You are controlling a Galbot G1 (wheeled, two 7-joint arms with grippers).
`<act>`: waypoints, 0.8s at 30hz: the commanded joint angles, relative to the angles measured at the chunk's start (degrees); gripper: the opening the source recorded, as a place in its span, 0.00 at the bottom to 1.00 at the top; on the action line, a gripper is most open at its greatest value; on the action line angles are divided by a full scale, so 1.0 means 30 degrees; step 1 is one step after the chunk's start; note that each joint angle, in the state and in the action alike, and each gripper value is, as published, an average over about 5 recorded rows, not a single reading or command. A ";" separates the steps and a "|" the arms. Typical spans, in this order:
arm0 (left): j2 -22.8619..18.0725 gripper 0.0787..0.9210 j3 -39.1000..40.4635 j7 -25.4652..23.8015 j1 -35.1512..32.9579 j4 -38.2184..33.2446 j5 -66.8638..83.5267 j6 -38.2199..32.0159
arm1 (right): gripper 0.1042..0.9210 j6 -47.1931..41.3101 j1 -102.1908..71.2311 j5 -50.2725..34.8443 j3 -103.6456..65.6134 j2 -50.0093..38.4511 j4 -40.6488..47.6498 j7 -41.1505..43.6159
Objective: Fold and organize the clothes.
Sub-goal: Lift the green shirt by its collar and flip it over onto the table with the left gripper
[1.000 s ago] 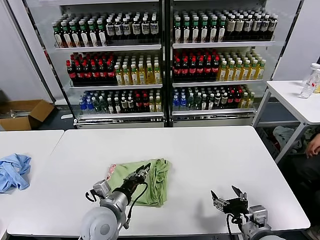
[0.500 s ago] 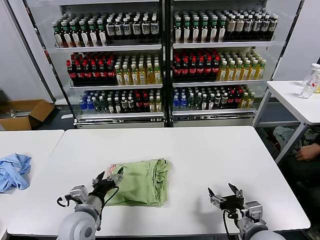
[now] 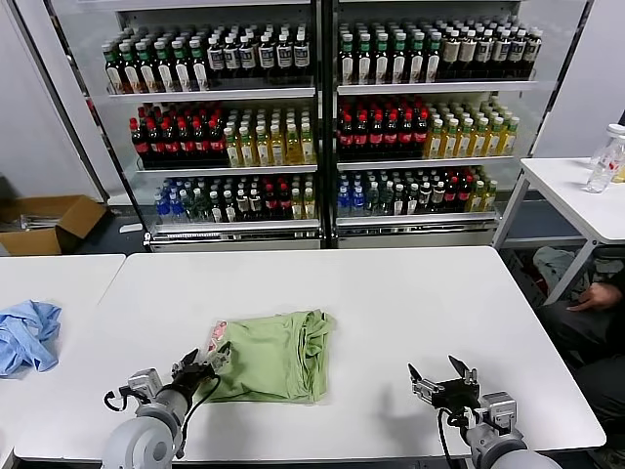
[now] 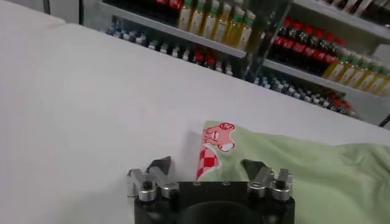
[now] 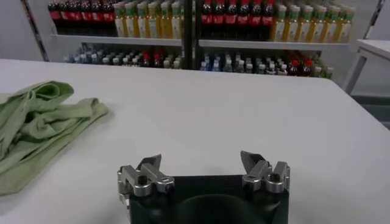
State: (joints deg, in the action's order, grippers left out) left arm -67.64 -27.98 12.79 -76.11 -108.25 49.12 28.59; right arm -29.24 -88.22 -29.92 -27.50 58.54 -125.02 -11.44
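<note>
As I look down from the head camera, a light green shirt point(image 3: 273, 356) lies folded into a rough rectangle on the white table point(image 3: 391, 293), a little left of the middle and toward the near edge. A red-and-white printed patch shows at its far left corner, and its right edge is bunched into soft ridges.

My left gripper point(image 3: 200, 364) sits low over the table just beside that printed corner, its fingers spread apart and holding nothing. From the left wrist camera I see the two fingertips wide open with the printed corner of the shirt point(image 4: 292, 167) lying between and just beyond them; I cannot tell whether they touch the cloth.

My right gripper point(image 3: 441, 377) hovers near the front right part of the table, well apart from the shirt, fingers also spread and empty. The right wrist camera shows bare tabletop ahead of it and the bunched edge of the shirt point(image 5: 36, 128) off to one side.

A crumpled light blue cloth point(image 3: 24, 332) rests on a separate table at the far left. Behind the tables stand glass-fronted coolers point(image 3: 322, 117) filled with rows of bottles
</note>
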 commanded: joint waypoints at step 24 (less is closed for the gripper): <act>-0.0775 0.02 -0.5099 -0.0427 0.0246 0.0517 1.4097 0.0110 | 0.88 0.0456 -0.0661 0.0552 -0.0415 0.0541 -0.0679 0.0305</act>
State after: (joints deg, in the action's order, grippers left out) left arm -69.93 -35.48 11.37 -75.48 -106.50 76.62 29.05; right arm -28.41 -90.18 -28.52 -28.73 60.00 -126.86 -10.69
